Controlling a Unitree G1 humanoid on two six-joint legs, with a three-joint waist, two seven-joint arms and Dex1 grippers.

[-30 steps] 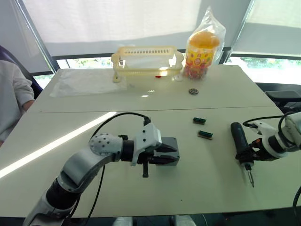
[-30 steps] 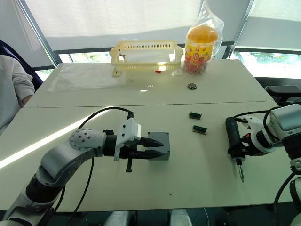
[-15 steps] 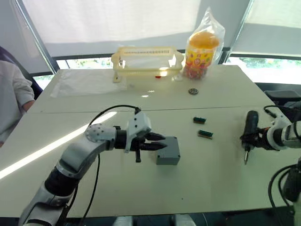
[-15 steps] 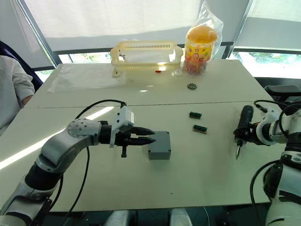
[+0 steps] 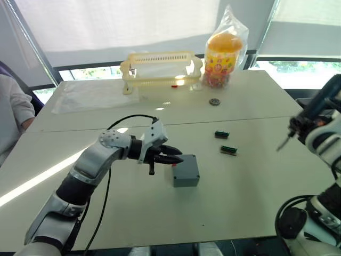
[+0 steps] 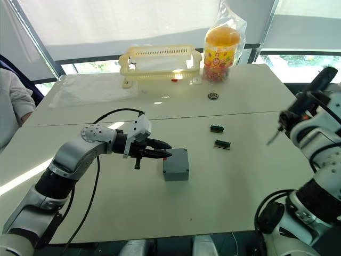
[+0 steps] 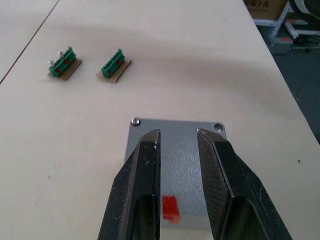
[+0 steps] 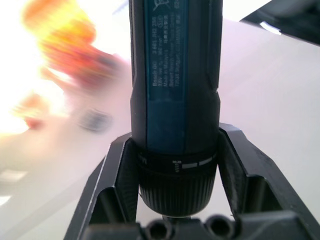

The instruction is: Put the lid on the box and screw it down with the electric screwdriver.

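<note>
Two tables [image 5: 250, 106] pushed together, pale tops. Yellow basket [image 5: 160, 66] and bagged snack jar [image 5: 224, 53] at far edge. Left gripper [image 5: 171, 157] over near table, fingers slightly parted, empty, tips just over box edge. Grey box [image 5: 185, 170] mid-table, lid [image 7: 175, 150] seated on top, red part toward gripper. Right gripper [image 8: 175, 150] raised at right, clamped around electric screwdriver [image 6: 298, 114], bit angled down. Two green connectors [image 5: 226, 143] between box and screwdriver.

Box [image 5: 185, 170] mid-table, two connectors [image 5: 226, 142] to its right, basket [image 5: 160, 69] behind
</note>
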